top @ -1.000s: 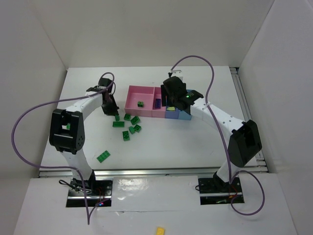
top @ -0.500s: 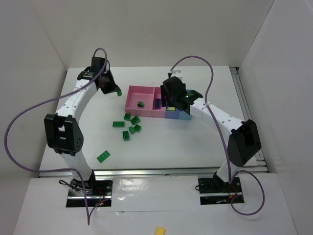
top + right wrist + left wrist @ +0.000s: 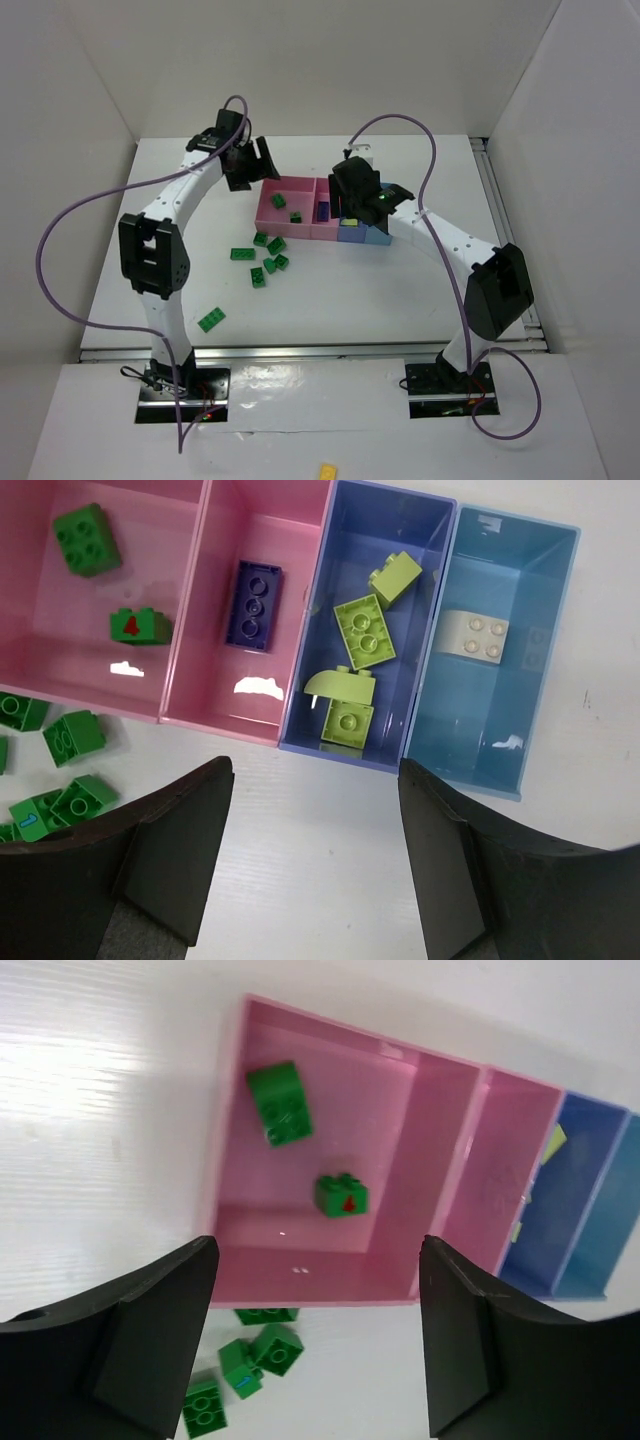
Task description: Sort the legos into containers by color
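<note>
While the left gripper [image 3: 318, 1260] hangs with its jaws spread wide and nothing between them, two green legos [image 3: 281, 1105] lie right below in the big pink compartment of the containers [image 3: 226, 1160], so I'd call this the drop-off end of a green run. The right gripper [image 3: 312, 780] hovers over the tray's near wall, jaws apart too and empty. It looks down on a purple brick [image 3: 253, 603] in the second pink bin, yellow-green bricks [image 3: 362, 630] in the blue and a beige brick [image 3: 472, 637] in the light-blue. Out on the table [image 3: 330, 290] a cluster of green bricks [image 3: 268, 258] waits just beside the tray, with one stray green brick [image 3: 211, 319] nearer the arms. Next, I'd say the left arm swings away to the left, lines up on a lone green brick and closes.
</note>
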Motion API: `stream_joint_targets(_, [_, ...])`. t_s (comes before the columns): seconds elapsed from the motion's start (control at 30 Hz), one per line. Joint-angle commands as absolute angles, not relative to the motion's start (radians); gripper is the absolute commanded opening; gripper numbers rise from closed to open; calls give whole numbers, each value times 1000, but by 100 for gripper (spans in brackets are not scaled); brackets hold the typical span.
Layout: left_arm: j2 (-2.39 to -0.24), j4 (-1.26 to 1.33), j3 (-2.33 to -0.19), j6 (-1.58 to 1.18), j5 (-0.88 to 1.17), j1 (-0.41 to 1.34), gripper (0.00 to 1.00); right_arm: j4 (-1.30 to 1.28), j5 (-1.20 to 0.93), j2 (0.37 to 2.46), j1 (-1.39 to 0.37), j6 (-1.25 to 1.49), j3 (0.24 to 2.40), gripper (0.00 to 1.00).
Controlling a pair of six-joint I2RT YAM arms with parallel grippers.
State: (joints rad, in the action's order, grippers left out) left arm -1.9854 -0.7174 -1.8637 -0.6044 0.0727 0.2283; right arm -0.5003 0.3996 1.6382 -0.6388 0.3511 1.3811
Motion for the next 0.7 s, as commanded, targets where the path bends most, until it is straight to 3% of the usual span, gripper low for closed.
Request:
stream_joint_targets(0.0, [-1889, -775, -1833, -591, -34, 151, 84, -499, 399, 1621, -638, 356, 1387, 74])
stream_joint_targets(0.13, [-1746, -813, -1619, -603, -139, -67, 82, -488, 377, 1631, -638, 356, 1387, 74])
stream_joint_targets(0.33, [-1697, -862, -1488, -612, -277, -296, 87, -479, 348, 1640, -629, 347, 1387, 74])
stream_joint_targets(0.4, [-1716, -874, -1457, -623, -346, -333, 93, -479, 339, 1640, -629, 338, 1375, 74])
stream_joint_targets(0.67, [-1843, -836, -1450, -557, -348, -431, 95, -468, 308, 1649, -629, 327, 1364, 74])
